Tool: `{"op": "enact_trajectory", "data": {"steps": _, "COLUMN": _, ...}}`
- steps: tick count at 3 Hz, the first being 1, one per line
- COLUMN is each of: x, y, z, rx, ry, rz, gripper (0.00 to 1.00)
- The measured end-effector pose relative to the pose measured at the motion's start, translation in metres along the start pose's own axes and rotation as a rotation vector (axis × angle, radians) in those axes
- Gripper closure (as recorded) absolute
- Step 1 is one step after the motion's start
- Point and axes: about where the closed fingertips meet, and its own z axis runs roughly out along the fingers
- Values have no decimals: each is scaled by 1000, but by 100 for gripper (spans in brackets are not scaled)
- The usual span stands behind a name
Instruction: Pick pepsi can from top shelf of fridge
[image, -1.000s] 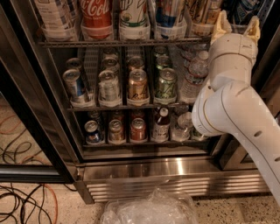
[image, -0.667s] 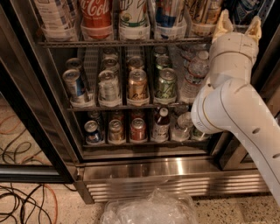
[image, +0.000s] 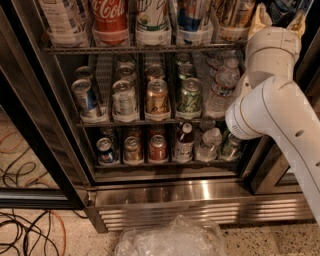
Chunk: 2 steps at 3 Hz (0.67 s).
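Observation:
The fridge (image: 165, 192) stands open, and its top shelf (image: 145, 49) runs along the top of the camera view. My gripper (image: 280, 19) is at the top right, in front of the shelf's right end, with the white arm (image: 275, 110) below it. Its tan fingers (image: 260, 17) stand on either side of the dark blue pepsi can (image: 281, 7) and are part open. Only the lower part of the can shows. On the shelf to its left stand a gold-tan can (image: 232, 12), a blue and red can (image: 192, 15), a white-green can (image: 152, 15) and a red Coca-Cola can (image: 110, 15).
Two lower racks (image: 145, 121) hold several cans and water bottles (image: 220, 90). The arm covers the racks' right ends. The black door frame (image: 45, 150) runs down the left. Cables (image: 30, 230) lie on the floor at the left, and a clear plastic bag (image: 170, 240) lies in front of the steel base.

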Motion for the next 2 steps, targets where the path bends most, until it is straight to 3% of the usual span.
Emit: {"op": "enact_trajectory", "data": {"steps": 2, "x": -13, "y": 2, "z": -6, "rx": -22, "ry": 16, "rz": 3, "gripper": 36}}
